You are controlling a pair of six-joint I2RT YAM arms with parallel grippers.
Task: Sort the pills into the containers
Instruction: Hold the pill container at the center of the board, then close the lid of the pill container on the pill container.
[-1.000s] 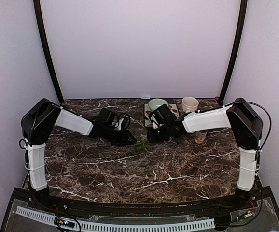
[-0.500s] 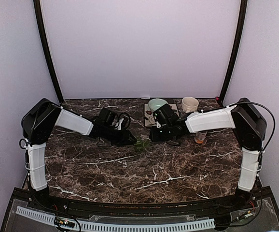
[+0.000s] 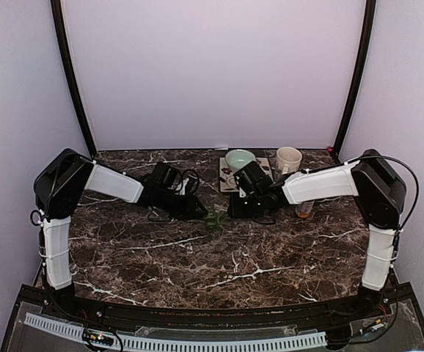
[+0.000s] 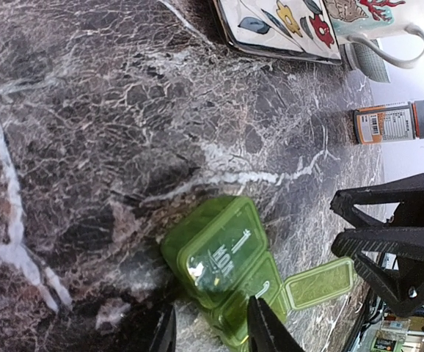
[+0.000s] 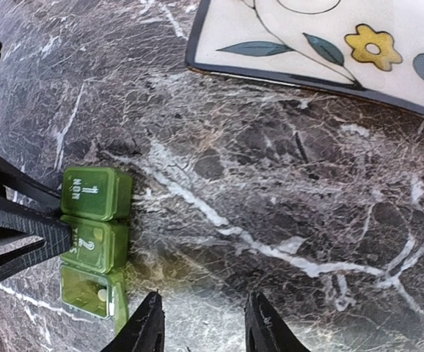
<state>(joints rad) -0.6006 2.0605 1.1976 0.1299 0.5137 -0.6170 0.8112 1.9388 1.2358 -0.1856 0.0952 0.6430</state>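
The containers are a small green pill box (image 4: 223,253) (image 5: 94,220) (image 3: 213,219) lying on the marble between the two arms. The lids marked 1 and 2 are down, and the third lid (image 4: 322,282) is swung open. One pale pill (image 5: 102,295) lies in the open compartment. My left gripper (image 4: 212,334) (image 3: 196,210) is open at the box's long side, with one finger (image 5: 47,227) against compartment 2 and the other past the end of compartment 1. My right gripper (image 5: 205,330) (image 3: 240,207) hangs open and empty over bare marble just right of the box.
A flowered square plate (image 5: 329,44) (image 4: 285,29) (image 3: 229,180) lies behind the box, with a pale green bowl (image 3: 239,157) on it. A cream mug (image 3: 288,158) stands at the back right. An amber bottle (image 3: 304,209) (image 4: 388,123) stands under the right forearm.
The right gripper has opened and drawn back a little to the right, away from the pill box. The left arm has held its place.
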